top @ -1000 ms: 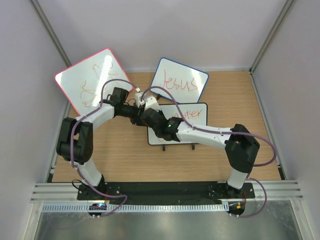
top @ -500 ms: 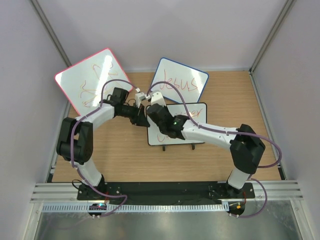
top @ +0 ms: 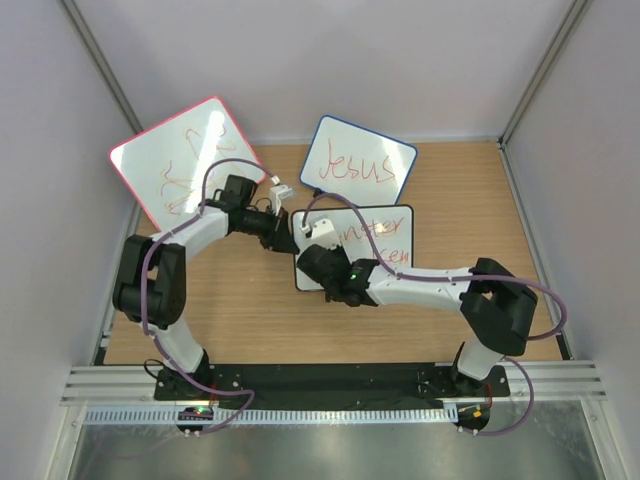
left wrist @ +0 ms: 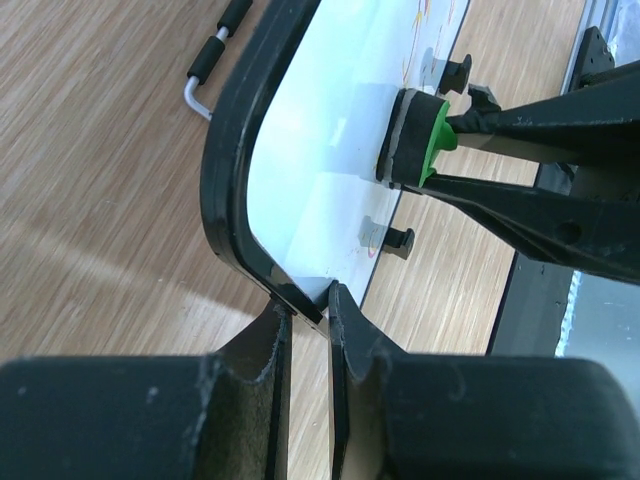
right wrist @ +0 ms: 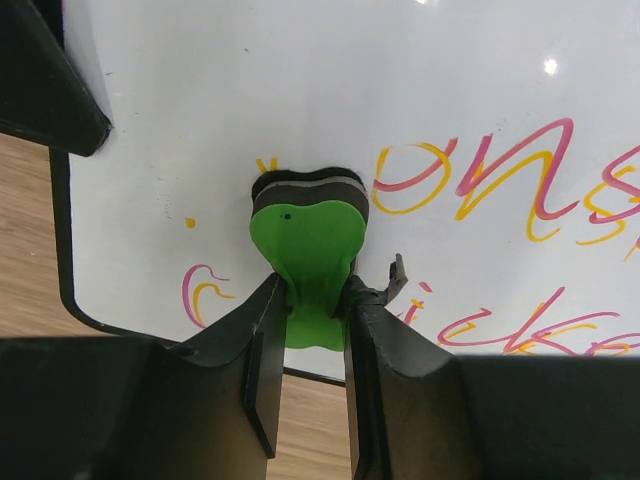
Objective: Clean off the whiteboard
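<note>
The whiteboard (top: pixel 375 245) with a thin black frame lies mid-table, with red and yellow writing on its right part. My left gripper (top: pixel 288 234) is shut on the frame at the middle of the board's left edge, which shows in the left wrist view (left wrist: pixel 308 305). My right gripper (top: pixel 318 250) is shut on a green eraser (right wrist: pixel 308 235) with a black felt pad. It presses the pad flat on the board's (right wrist: pixel 250 80) left part, just left of the writing. The eraser also shows in the left wrist view (left wrist: pixel 418 140), on the white surface (left wrist: pixel 330 110).
A larger pink-red-framed board (top: pixel 185 160) and a blue-framed board reading "Jesus" (top: pixel 360 165) lean at the back. Grey walls close in on both sides. A black foot (top: pixel 327 294) sticks out at the whiteboard's near edge. The two arms come close together over the board's left end.
My right gripper has drawn the eraser down the board's left side toward the near edge, uncovering more writing. The left gripper has kept its hold on the left edge.
</note>
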`<state>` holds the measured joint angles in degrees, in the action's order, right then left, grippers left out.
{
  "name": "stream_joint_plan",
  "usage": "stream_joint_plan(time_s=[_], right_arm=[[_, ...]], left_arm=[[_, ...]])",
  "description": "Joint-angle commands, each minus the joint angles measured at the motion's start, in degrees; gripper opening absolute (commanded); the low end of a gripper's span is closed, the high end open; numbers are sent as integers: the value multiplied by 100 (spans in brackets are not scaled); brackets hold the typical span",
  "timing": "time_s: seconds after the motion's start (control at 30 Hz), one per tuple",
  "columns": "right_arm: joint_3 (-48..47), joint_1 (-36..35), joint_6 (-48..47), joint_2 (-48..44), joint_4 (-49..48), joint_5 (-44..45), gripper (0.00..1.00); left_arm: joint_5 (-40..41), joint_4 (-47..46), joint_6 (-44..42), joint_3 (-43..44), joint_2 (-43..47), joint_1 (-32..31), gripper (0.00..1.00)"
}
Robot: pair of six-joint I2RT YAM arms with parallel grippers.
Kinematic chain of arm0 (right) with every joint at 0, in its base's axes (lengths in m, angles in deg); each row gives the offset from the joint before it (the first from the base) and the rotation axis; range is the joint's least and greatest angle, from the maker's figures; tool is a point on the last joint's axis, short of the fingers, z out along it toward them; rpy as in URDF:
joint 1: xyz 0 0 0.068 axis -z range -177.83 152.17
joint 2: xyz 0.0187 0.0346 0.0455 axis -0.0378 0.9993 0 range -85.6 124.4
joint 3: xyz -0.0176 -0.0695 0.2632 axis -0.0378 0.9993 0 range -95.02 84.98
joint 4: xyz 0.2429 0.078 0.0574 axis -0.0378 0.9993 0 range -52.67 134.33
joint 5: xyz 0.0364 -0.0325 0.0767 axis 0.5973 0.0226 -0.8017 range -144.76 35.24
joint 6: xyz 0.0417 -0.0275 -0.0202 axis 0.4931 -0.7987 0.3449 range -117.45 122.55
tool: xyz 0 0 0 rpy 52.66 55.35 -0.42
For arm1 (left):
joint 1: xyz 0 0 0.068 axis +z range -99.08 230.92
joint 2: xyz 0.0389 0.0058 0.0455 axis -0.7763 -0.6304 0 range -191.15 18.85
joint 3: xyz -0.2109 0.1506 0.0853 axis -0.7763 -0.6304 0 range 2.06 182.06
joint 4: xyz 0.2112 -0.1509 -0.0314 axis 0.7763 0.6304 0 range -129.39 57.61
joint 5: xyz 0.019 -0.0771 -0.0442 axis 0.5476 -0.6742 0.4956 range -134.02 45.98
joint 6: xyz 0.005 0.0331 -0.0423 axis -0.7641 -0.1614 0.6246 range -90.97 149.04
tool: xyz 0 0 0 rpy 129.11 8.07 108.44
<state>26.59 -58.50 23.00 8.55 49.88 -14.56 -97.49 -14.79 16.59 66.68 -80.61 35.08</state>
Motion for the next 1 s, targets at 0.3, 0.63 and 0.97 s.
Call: stream_joint_plan(time_s=[0.3,0.63,0.97], right_arm=[[-736,-385,-296,1211,19,-234,1],[424,80,249,52,396,531,1],[910,345,-109,-635,581,314,1]], left_arm=[[504,-61,-689,68,234,-78,0],[496,-8,-698,103,243,-78,0],[513,27,-733,130,208,-78,0]])
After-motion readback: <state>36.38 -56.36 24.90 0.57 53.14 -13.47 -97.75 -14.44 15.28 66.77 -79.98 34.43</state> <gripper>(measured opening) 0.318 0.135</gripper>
